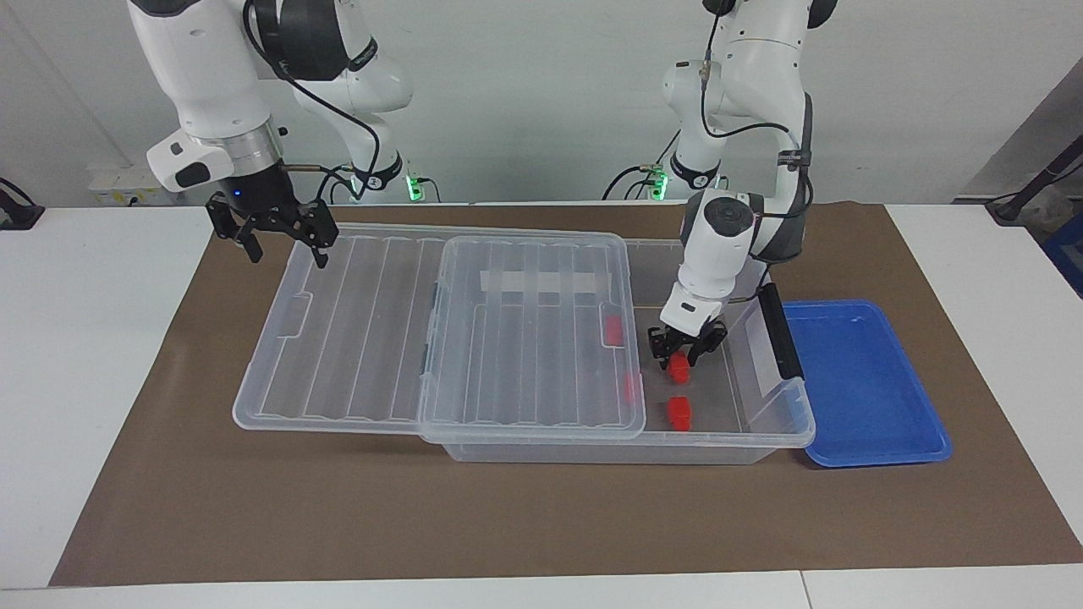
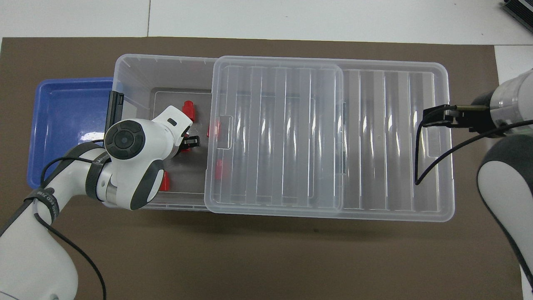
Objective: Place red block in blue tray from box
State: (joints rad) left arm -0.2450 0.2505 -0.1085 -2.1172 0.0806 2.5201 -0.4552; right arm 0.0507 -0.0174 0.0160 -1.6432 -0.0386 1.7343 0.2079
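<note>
The box is a clear bin in mid-table, and its ribbed lid is slid toward the right arm's end, which leaves one end uncovered. My left gripper is down in that uncovered end, with its fingers closing around a red block. In the overhead view the left gripper and its wrist cover most of that red block. Another red block lies on the box floor farther from the robots. The blue tray sits beside the box at the left arm's end. My right gripper hangs open over the lid's end.
Two more red blocks show through the lid's edge. One more red block lies by the box wall nearest the robots. A black clip handle stands on the box's short end beside the tray. A brown mat covers the table.
</note>
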